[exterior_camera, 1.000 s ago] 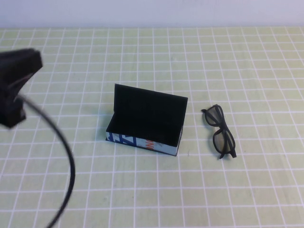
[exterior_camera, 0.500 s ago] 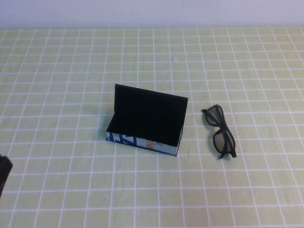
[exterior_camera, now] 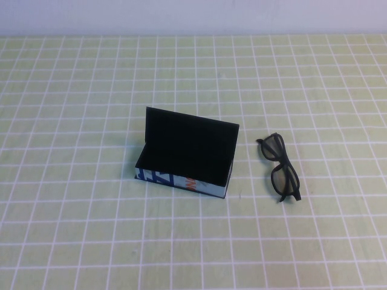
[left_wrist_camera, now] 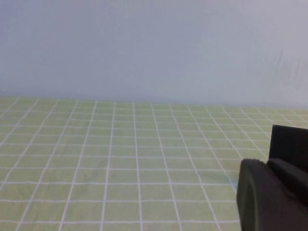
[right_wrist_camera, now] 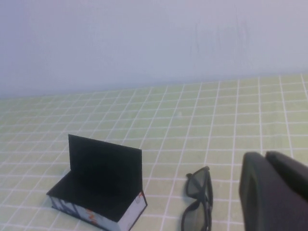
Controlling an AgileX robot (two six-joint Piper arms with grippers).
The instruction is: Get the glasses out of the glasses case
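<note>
The glasses case (exterior_camera: 184,158) stands open in the middle of the table, its black lid upright and its light-blue printed side facing me; its inside looks black and empty. It also shows in the right wrist view (right_wrist_camera: 101,185). The glasses (exterior_camera: 281,166) lie folded on the table just right of the case, apart from it, and show in the right wrist view (right_wrist_camera: 198,202) too. Neither arm shows in the high view. My left gripper (left_wrist_camera: 269,166) and my right gripper (right_wrist_camera: 265,158) are held high and back from the objects, fingers together, holding nothing.
The table (exterior_camera: 91,90) wears a green cloth with a white grid. A pale wall (exterior_camera: 193,15) runs along its far edge. A black upright edge (left_wrist_camera: 291,139) shows behind my left gripper; it looks like the case lid.
My left arm and its cable have drawn back out of the high view at the lower left. The case and the glasses have not moved.
</note>
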